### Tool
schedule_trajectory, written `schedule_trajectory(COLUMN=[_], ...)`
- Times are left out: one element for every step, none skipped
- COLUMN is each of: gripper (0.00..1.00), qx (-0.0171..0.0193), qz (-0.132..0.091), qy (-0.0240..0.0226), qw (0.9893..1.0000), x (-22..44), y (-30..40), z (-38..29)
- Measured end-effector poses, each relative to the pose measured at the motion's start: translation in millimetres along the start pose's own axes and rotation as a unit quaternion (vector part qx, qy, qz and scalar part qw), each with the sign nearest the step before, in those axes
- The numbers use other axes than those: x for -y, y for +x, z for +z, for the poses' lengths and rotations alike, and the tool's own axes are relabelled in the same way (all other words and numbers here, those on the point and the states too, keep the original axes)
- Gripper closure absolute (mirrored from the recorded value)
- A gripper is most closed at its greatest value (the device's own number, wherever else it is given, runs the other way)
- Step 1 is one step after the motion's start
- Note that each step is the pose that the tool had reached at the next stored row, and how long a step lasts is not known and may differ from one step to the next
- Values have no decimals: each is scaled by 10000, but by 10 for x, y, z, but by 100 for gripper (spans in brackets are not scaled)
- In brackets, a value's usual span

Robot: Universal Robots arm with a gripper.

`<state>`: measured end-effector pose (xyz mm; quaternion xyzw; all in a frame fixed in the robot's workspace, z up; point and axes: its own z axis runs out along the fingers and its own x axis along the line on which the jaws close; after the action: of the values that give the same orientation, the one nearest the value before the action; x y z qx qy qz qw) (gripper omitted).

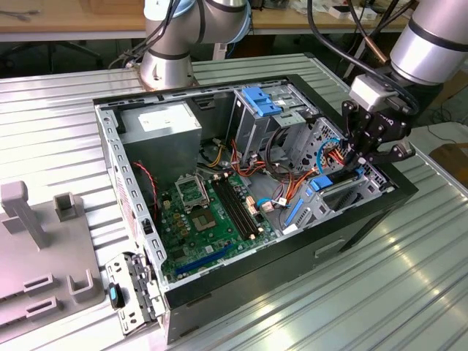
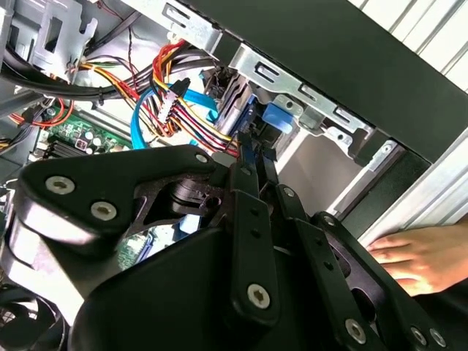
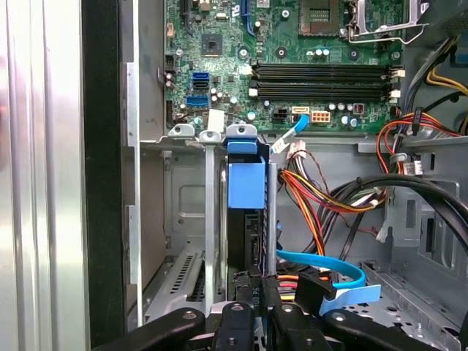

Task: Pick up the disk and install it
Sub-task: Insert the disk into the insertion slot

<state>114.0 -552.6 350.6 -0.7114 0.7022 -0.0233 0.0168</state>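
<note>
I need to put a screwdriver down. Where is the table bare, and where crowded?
Bare: the ribbed table along the black side of the computer case, toward the exterior view's lower right. Crowded: where the hand sits among cables, and the grey fixture tray at the exterior view's left.

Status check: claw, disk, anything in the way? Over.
Claw shut on disk. Disk on edge between bay rails. Cables close beside; hand outside case.

Disk [image 3: 245,190] seen edge-on, its label hidden, near end covered by the tool [image 3: 257,281], a person's hand [image 2: 420,256] cut off at the view's edge, arm [image 1: 431,36] cropped at the exterior view's top
</note>
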Motion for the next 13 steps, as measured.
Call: schedule_trajectory(gripper=[83, 83, 83, 83, 83, 83, 83, 83, 83, 83, 83, 83, 83], qx=[-1, -2, -28, -97, -201, -218, -218, -219, -220, -222, -223, -223, -223], qz=[0, 0, 0, -3, -9, -10, -10, -8, 11, 68, 76, 80, 83], qy=[0, 0, 0, -1, -3, -3, -3, -3, -3, -5, -5, -6, -6], qw=[10000, 10000, 10000, 10000, 9998, 9998, 9998, 9998, 9998, 9997, 9997, 9997, 9997], x=[0, 0, -1, 0, -1, 0, 0, 0, 0, 0, 0, 0, 0], y=[-3, -10, -17, -24, -33, -40, -45, -52, -64, -71, -71, -72, -73], z=[2, 6, 10, 12, 15, 16, 16, 16, 16, 16, 16, 17, 17])
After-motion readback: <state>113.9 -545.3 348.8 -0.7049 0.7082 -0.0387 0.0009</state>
